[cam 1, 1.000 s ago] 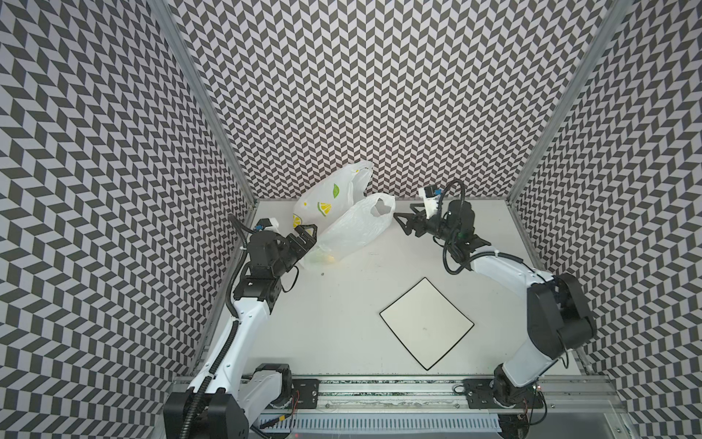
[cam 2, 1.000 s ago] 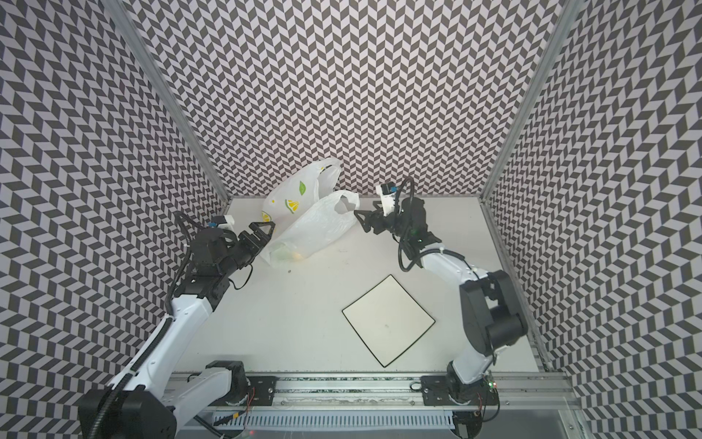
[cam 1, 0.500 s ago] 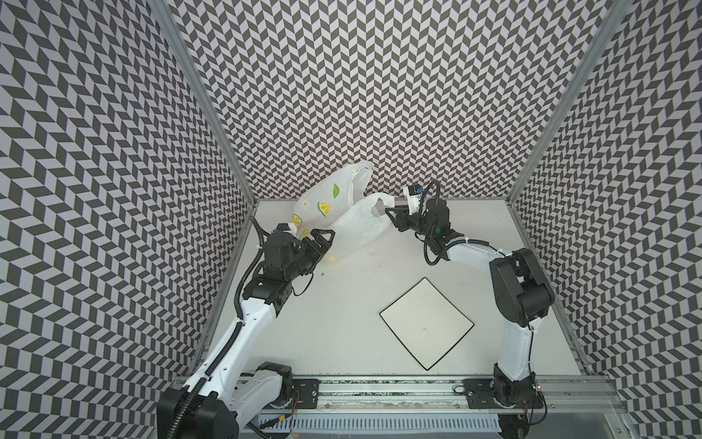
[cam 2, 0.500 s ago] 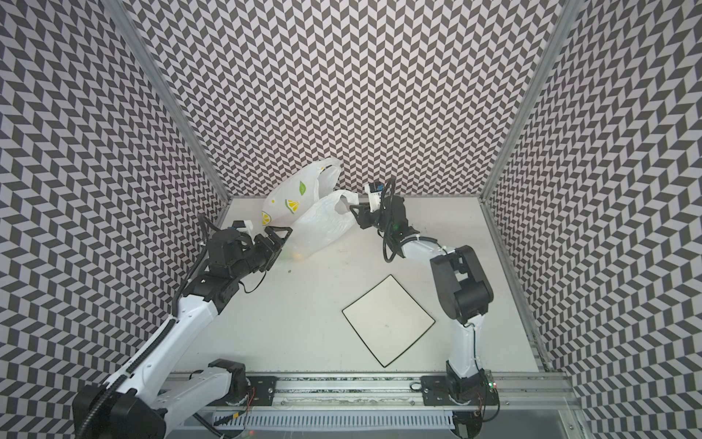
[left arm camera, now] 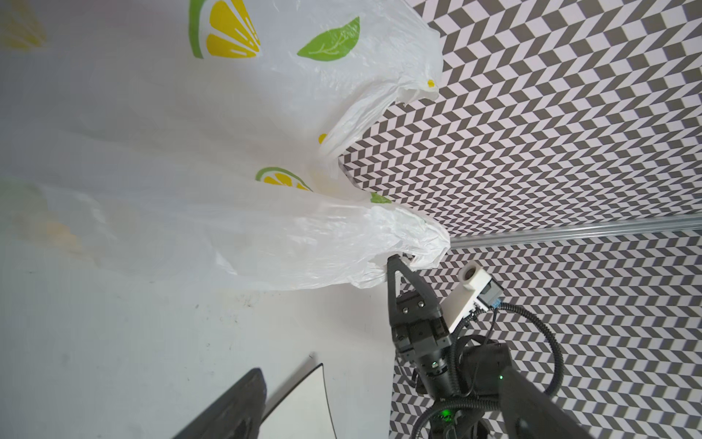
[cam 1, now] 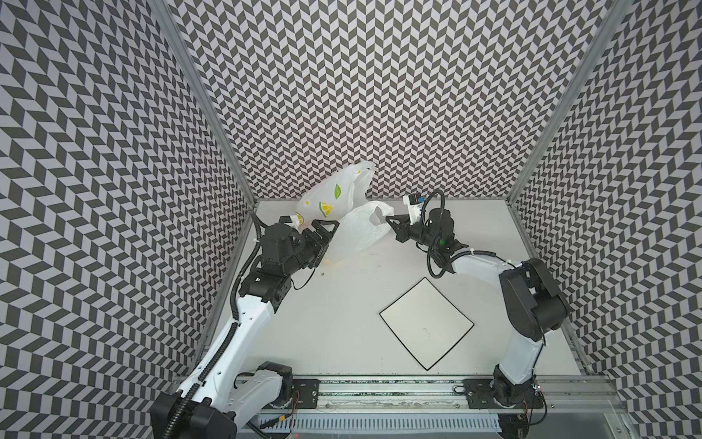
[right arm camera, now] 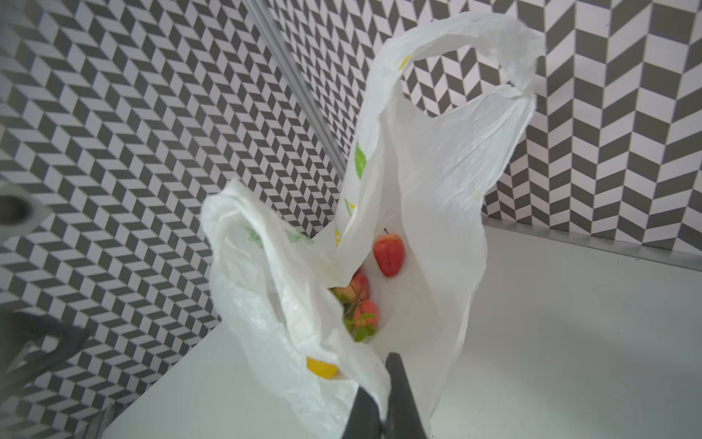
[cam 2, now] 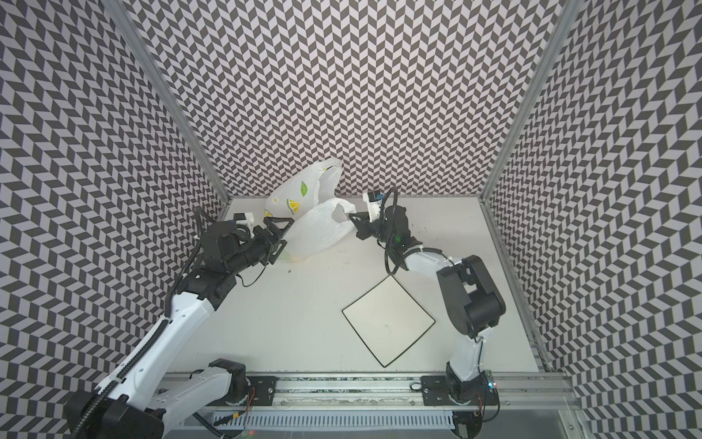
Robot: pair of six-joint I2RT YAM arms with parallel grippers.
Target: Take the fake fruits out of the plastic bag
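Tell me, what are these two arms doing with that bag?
The right gripper is pinched shut on the rim of the plastic bag, holding its mouth up. The left gripper is open beside the bag's other side, gripping nothing. The fake fruits lie inside the bag; none is out yet, and the white plate is bare.

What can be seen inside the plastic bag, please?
In the right wrist view, the plastic bag holds a red strawberry and two reddish fruits with green leaves. A fold of the bag covers whatever lies beside them.
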